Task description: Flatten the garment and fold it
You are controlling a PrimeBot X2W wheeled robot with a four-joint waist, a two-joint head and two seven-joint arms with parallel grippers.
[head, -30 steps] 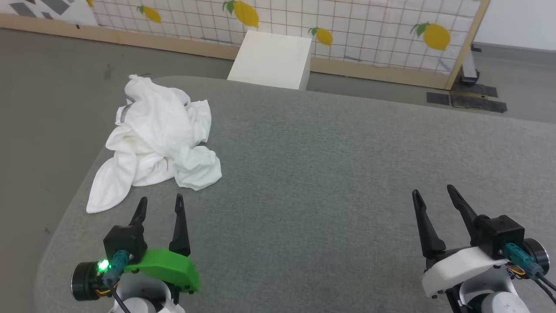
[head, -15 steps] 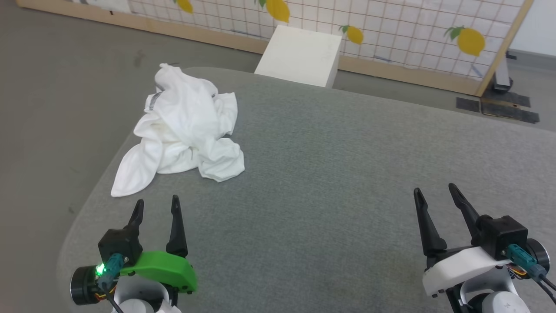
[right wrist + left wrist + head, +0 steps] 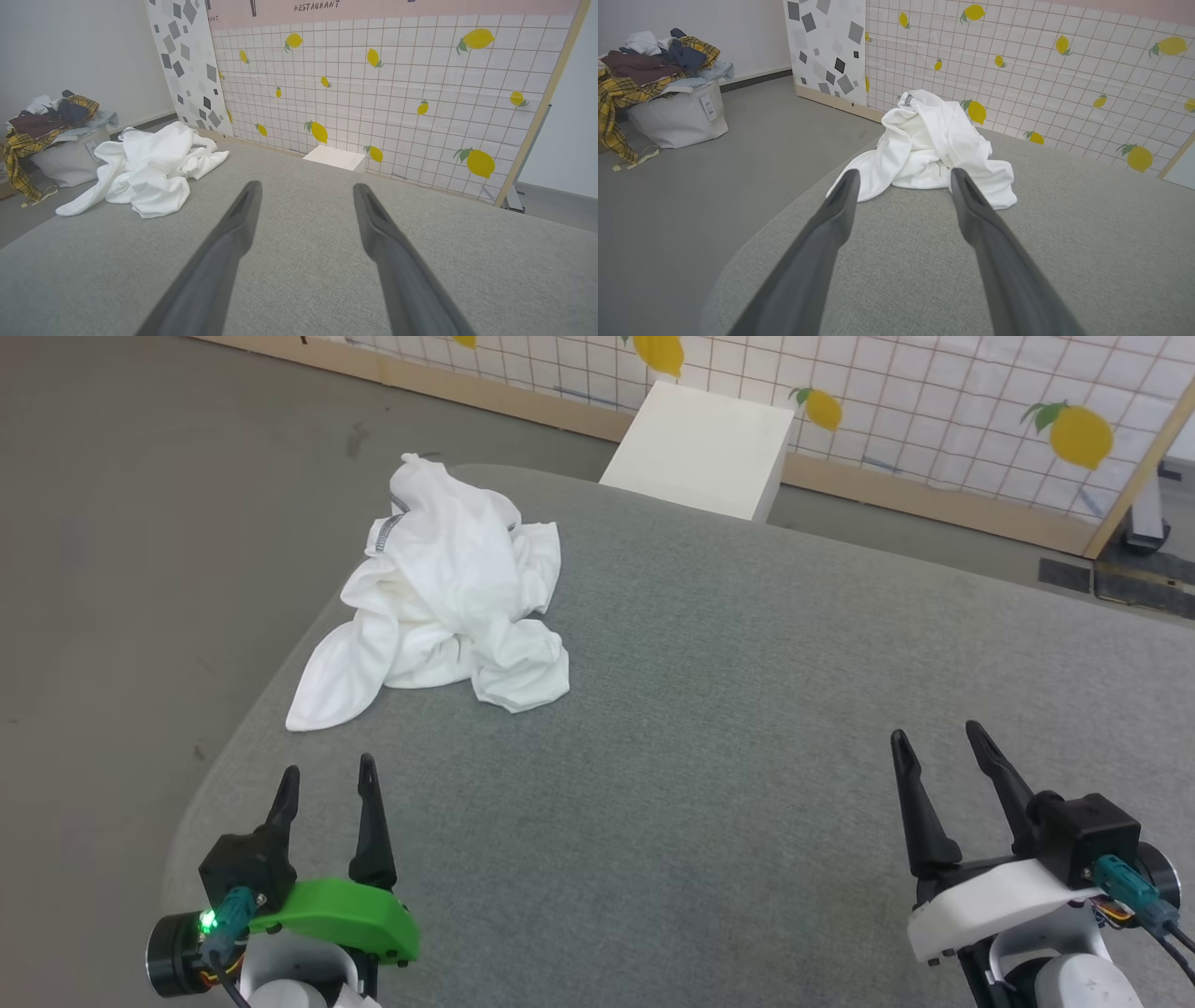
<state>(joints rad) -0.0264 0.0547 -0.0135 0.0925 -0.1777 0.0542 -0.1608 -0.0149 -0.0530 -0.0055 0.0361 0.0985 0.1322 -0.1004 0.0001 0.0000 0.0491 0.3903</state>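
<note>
Grey fabric is covering the one worktop [image 3: 747,709], and the one garment [image 3: 448,597] is lying crumpled near its far left corner, a sleeve, I think, trailing toward the edge. Left pincer [image 3: 329,765] and right pincer [image 3: 935,731] are hovering empty, fingers apart. The left should be reaching for a hem edge, not the bunched middle, so the cloth spreads. Counting: one box [image 3: 700,448], two pincers.
</note>
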